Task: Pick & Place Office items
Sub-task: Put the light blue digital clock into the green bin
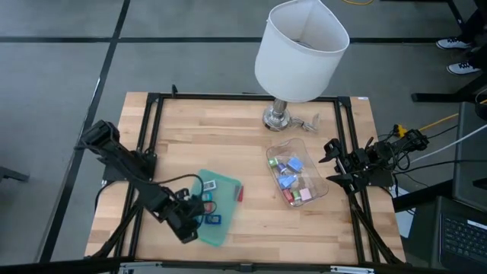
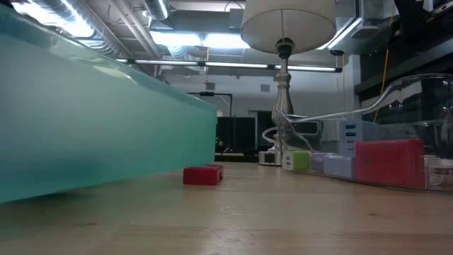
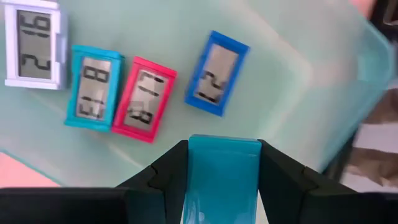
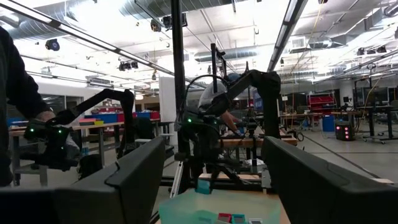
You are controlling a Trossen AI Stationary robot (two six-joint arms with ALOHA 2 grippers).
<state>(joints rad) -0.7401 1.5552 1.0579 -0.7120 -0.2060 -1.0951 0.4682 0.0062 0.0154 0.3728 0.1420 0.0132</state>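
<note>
Left wrist view: left gripper [image 3: 222, 180] clamped on a teal piece [image 3: 222, 168], directly over the green tray [image 3: 292, 81], long axis pointing toward four pieces [image 3: 124, 81] lying beyond; right gripper [image 1: 335, 161] open, waiting beside clear tub [image 1: 319, 190]

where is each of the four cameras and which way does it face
High view: above the table, looking straight down; both arms show, left claw over the green tray.
Low view: at tabletop height, looking level past a red piece; no arm shows.
Left wrist view: over the tray, its fingers clamping a teal piece.
Right wrist view: at the table's right edge, facing across; its open fingers show.
Shared: the lamp appears in high and low views.
</note>
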